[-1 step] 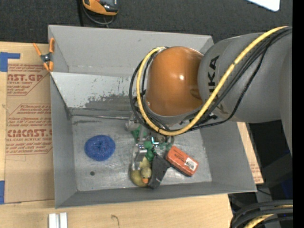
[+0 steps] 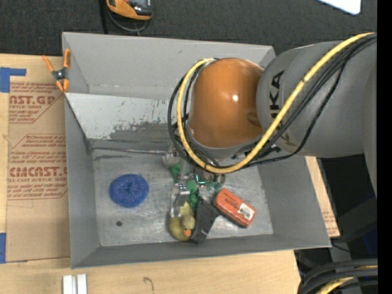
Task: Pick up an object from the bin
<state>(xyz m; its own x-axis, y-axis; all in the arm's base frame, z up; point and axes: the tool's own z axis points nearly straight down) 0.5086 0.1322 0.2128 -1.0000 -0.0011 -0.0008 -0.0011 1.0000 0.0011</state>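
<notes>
Where my gripper (image 2: 182, 206) hangs, lower centre, yellowish lump (image 2: 178, 229) lies directly beneath; jaws' state obscured, can't tell.

You had the grey metal bin (image 2: 79, 182), and its scratched floor carried a few loose things. A round blue fuzzy pad (image 2: 128, 190) lay alone at lower left, well apart from the rest. At lower centre an orange box (image 2: 234, 207) lay just beside a black piece (image 2: 204, 223), which touched a yellowish lump (image 2: 179, 226).

Had plenty of room on the grey metal bin's (image 2: 144, 164) bare floor, just a round blue fuzzy pad (image 2: 128, 190) there; flat orange box (image 2: 234, 207), black bar (image 2: 204, 223) and yellowish lump crowded the front wall.
</notes>
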